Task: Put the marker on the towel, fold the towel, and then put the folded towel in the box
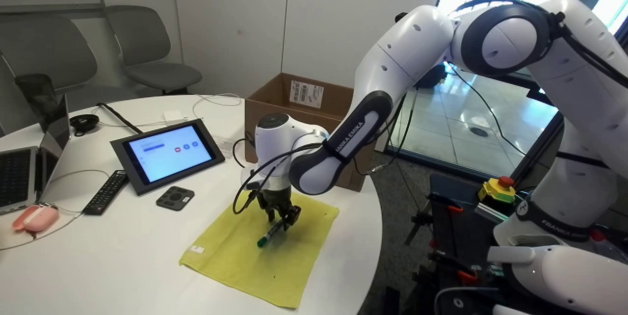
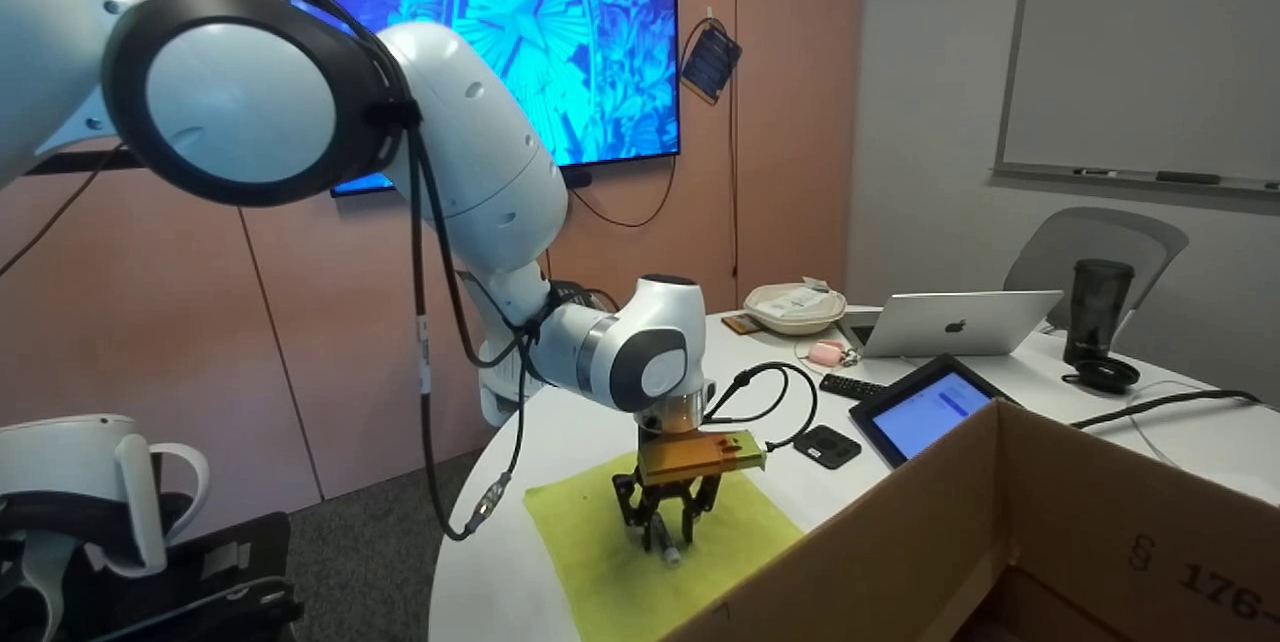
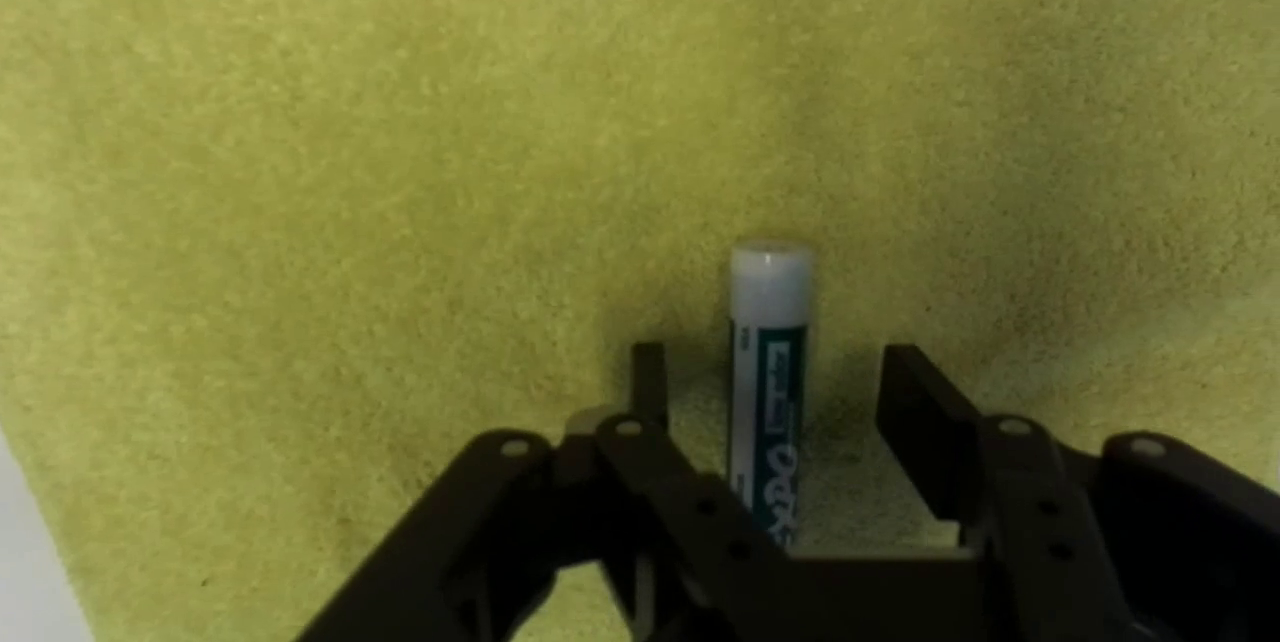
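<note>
The marker is laid on the towel, and in the wrist view it is flanked by the fingers of the gripper. The grip is released: the fingers are held apart, and yellow cloth can be seen on each side of the marker, so it is straddled but not clasped. The marker's white end is shown in the wrist view, its green end in an exterior view.

The towel is spread flat and unfolded on the white table, and a small white tag is borne near one of its corners. The gripper is pointed downward over the towel by the arm.

The box is stood on the table near the towel, and a printed label is carried on an inner wall. In an exterior view part of the box is hidden by the arm.

Elsewhere on the table a lit tablet is set at a tilt, with a small black pad placed just beside it. A remote, a pink case, a laptop, a dark cup and a pale bowl are also set there, while a blue-lit screen is mounted on the wall
</note>
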Motion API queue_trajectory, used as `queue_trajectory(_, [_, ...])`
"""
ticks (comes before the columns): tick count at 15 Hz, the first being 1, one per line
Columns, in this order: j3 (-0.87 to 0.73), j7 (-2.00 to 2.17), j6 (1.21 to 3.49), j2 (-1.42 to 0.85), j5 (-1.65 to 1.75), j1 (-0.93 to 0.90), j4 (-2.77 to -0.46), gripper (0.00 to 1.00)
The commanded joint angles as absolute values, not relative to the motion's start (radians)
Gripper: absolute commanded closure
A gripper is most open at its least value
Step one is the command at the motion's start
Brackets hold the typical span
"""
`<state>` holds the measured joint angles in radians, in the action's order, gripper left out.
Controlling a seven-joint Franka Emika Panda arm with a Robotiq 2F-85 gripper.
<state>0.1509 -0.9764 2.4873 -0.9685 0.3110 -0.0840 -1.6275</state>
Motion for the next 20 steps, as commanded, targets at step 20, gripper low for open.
queue_trajectory(20, [0.115,-0.845,2.613,-0.739,0.305,-0.022,-2.044,0.00])
